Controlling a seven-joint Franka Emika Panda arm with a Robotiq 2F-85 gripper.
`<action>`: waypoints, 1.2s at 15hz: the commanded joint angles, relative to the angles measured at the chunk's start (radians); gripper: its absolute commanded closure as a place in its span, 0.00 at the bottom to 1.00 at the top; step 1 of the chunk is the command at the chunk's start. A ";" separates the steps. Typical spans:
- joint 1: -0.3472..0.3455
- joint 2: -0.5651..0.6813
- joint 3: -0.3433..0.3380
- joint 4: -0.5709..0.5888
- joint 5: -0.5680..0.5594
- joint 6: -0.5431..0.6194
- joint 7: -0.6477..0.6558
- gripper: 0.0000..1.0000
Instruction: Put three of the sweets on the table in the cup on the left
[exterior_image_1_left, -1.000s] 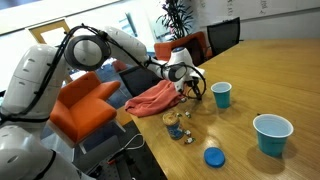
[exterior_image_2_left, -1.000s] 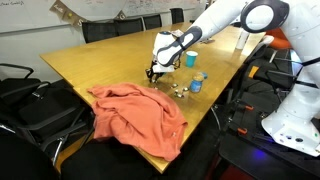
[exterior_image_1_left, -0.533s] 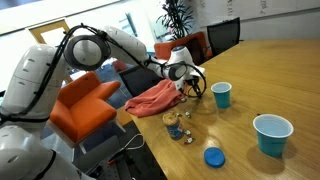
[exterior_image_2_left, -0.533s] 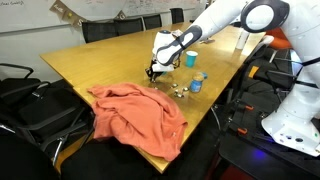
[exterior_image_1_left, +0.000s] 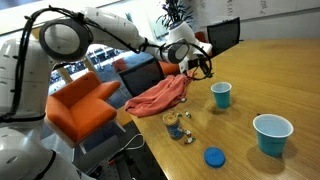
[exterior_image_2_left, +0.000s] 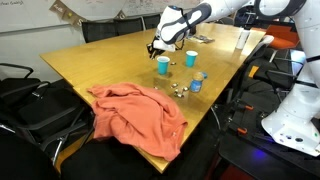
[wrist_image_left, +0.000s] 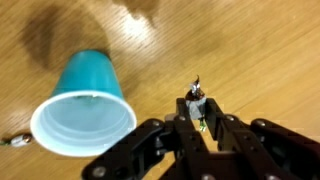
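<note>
The small teal cup (exterior_image_1_left: 221, 95) stands upright on the wooden table (exterior_image_1_left: 285, 75); it also shows in an exterior view (exterior_image_2_left: 163, 65) and, from above, in the wrist view (wrist_image_left: 85, 105). My gripper (wrist_image_left: 197, 108) is shut on a small dark wrapped sweet (wrist_image_left: 195, 97) and holds it above the table just beside the cup. In both exterior views the gripper (exterior_image_1_left: 200, 64) (exterior_image_2_left: 157, 47) hangs next to the cup. More sweets (exterior_image_1_left: 185, 135) (exterior_image_2_left: 178, 90) lie near the blue-labelled jar. The cup's inside looks empty.
A wider-looking teal cup (exterior_image_1_left: 272, 133) (exterior_image_2_left: 190, 58), a flat blue disc (exterior_image_1_left: 213, 156) and a short blue-labelled jar (exterior_image_1_left: 174, 124) (exterior_image_2_left: 196, 85) stand on the table. An orange cloth (exterior_image_1_left: 158, 96) (exterior_image_2_left: 140, 115) drapes over the table edge. Chairs stand around it.
My gripper has risen and moved away from the sweets by the jar to beside the small teal cup, with a sweet in its jaws.
</note>
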 joint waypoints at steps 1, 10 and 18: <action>0.018 -0.045 -0.083 -0.048 -0.045 0.040 0.095 0.94; 0.024 -0.040 -0.117 -0.080 -0.109 0.015 0.227 0.51; -0.070 -0.168 0.070 -0.162 -0.004 -0.070 0.040 0.00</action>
